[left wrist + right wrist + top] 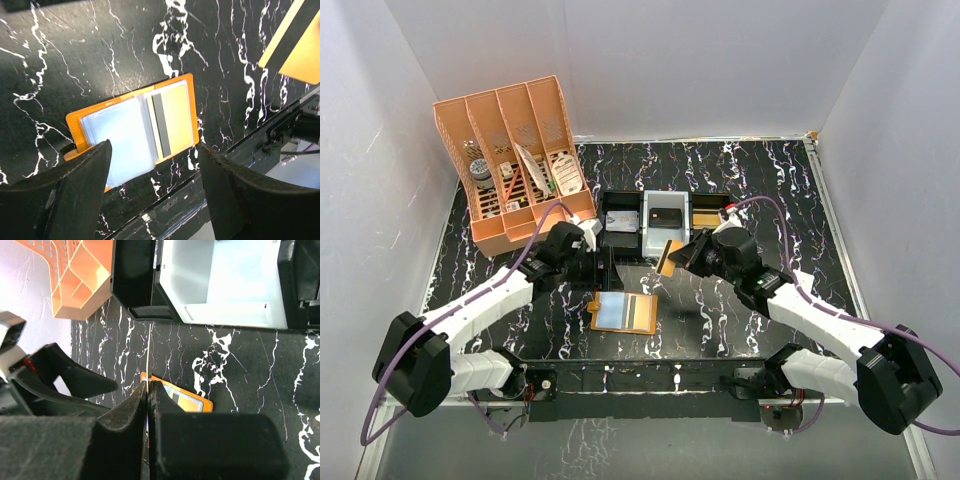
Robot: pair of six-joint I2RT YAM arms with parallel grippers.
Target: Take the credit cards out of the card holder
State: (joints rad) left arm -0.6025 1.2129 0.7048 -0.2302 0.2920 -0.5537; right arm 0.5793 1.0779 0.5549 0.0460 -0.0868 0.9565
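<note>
Black marble tabletop (740, 320): one open card holder (623, 312); right hand (672, 256) pinching one card (669, 257); left hand (582, 243) released.

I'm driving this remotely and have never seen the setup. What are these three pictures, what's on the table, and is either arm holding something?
Two robot arms stand at the table's near edge. The overhead view shows both; the other two pictures come from cameras on their wrists. The card holder lies open on the black marble table, one card still tucked in its sleeve. The right gripper pinches a gold-coloured card edge-on, lifted off the table. The left gripper is open, holding nothing. Behind are an orange desk organizer and small trays.
</note>
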